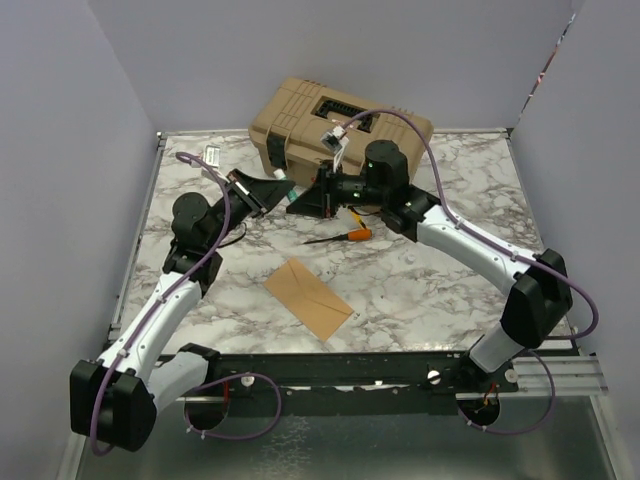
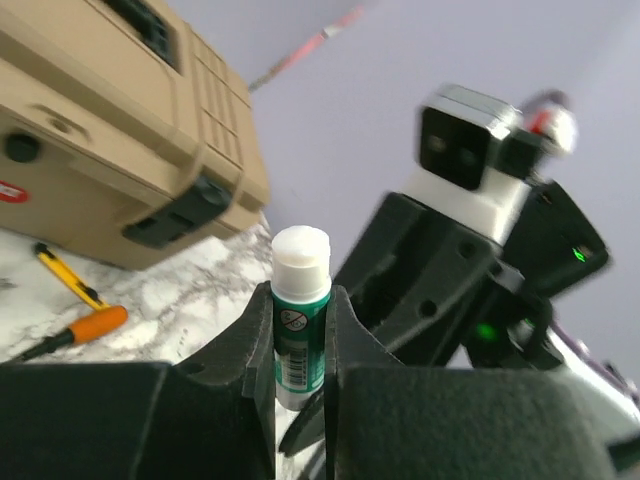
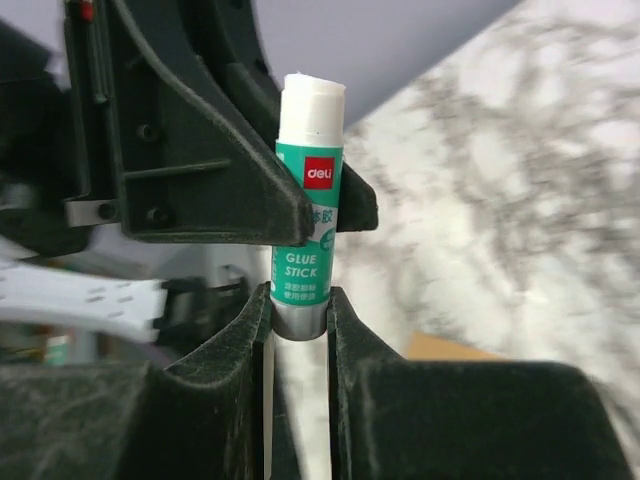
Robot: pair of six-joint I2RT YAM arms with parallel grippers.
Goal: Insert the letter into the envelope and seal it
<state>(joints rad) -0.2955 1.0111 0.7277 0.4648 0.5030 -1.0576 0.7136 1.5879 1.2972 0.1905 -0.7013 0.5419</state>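
Observation:
The brown envelope [image 1: 308, 297] lies flat on the marble table, near the front middle; a corner of it shows in the right wrist view [image 3: 450, 348]. The letter is not in view. Both grippers meet above the back of the table on one green glue stick [image 1: 281, 180]. My left gripper [image 2: 300, 300] is shut on its green body [image 2: 299, 335], with the white top sticking out. My right gripper [image 3: 300, 300] is shut on its grey bottom end [image 3: 300, 318]. In the top view the left gripper [image 1: 268, 190] and right gripper [image 1: 305, 198] face each other.
A tan hard case [image 1: 330, 125] stands at the back just behind the grippers. An orange-handled screwdriver [image 1: 350, 235] lies in front of the right gripper. A yellow-and-black tool [image 2: 65, 275] lies by the case.

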